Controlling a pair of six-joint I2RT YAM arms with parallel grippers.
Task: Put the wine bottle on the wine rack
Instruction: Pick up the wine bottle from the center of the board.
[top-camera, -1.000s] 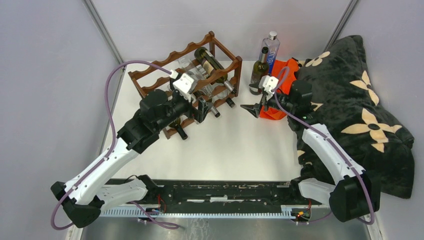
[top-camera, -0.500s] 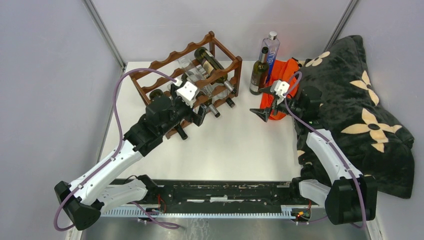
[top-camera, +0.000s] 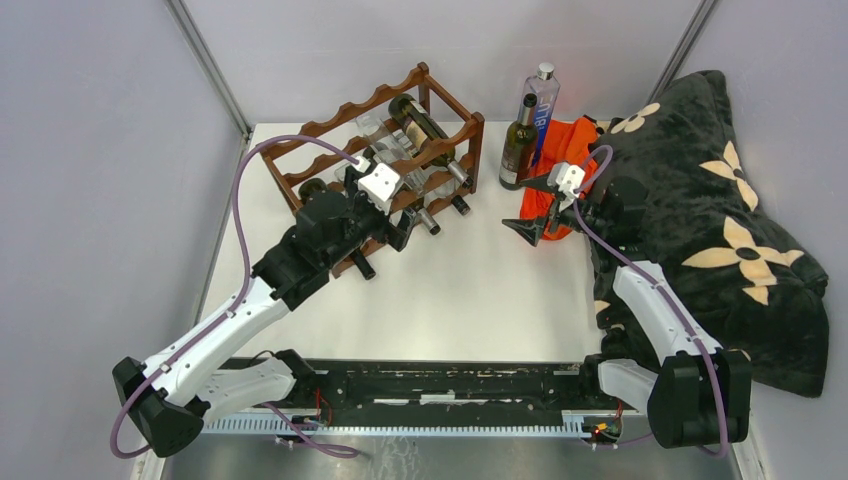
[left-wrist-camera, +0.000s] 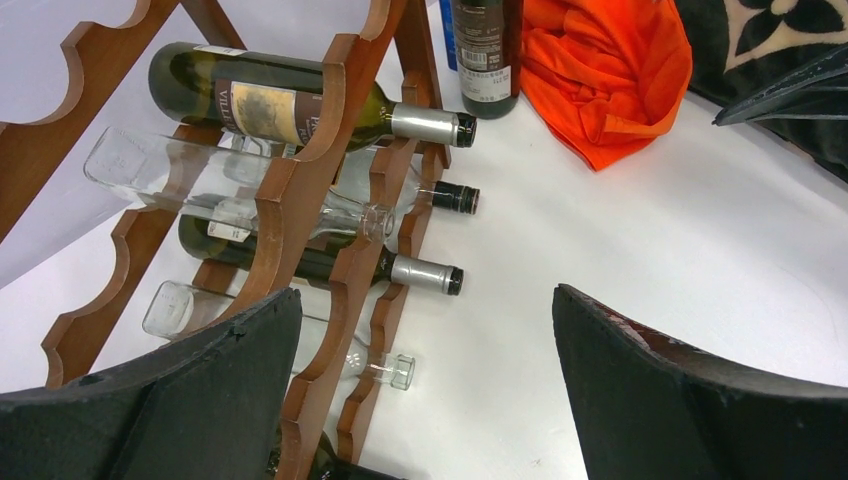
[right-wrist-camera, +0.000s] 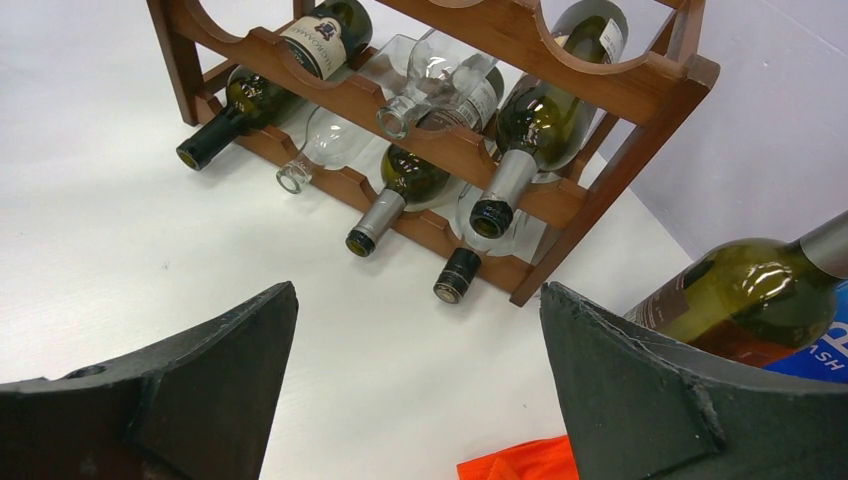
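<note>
1. The wine bottle is seen standing upright at the far side of the table, just right of the wine rack and not in it.
2. Several dark and clear bottles are laid on their sides in the wine rack.
3. The right gripper is held near the wine bottle, on its near side, with jaws spread wide and nothing gripped.
4. The left gripper is held at the near side of the wine rack, spread wide and empty.
5. An orange cloth is bunched just right of the wine bottle, a clear bottle is stood behind it, and a black flowered blanket is heaped at the right.
</note>
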